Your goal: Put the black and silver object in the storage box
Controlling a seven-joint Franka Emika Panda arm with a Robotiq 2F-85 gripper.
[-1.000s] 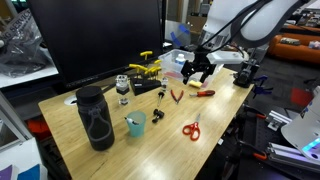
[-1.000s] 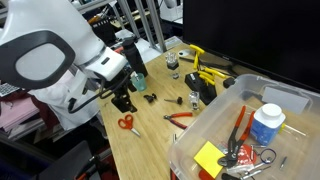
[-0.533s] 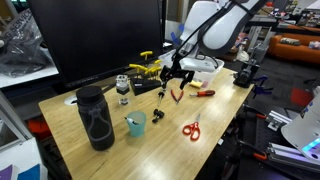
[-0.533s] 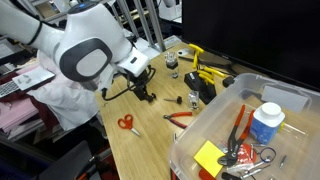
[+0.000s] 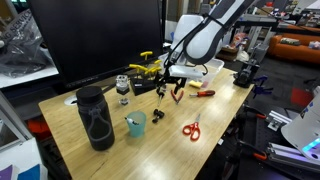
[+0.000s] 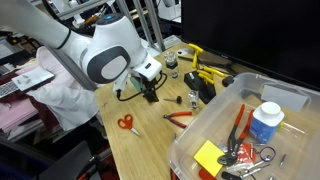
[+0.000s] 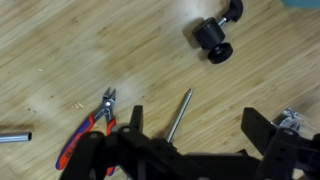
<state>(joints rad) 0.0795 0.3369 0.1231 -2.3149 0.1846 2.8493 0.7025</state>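
In an exterior view, the gripper (image 5: 168, 88) is hanging low over the wooden table (image 5: 110, 150). In an exterior view, the storage box (image 6: 188, 148) is sitting at the table's corner, well apart from the gripper. In the wrist view, the jaws are standing spread wide and empty around a thin metal rod (image 7: 178, 115). The black and silver object (image 7: 215, 38) is lying on bare wood beyond them, untouched, with the pliers (image 7: 90, 125) lying off to one side.
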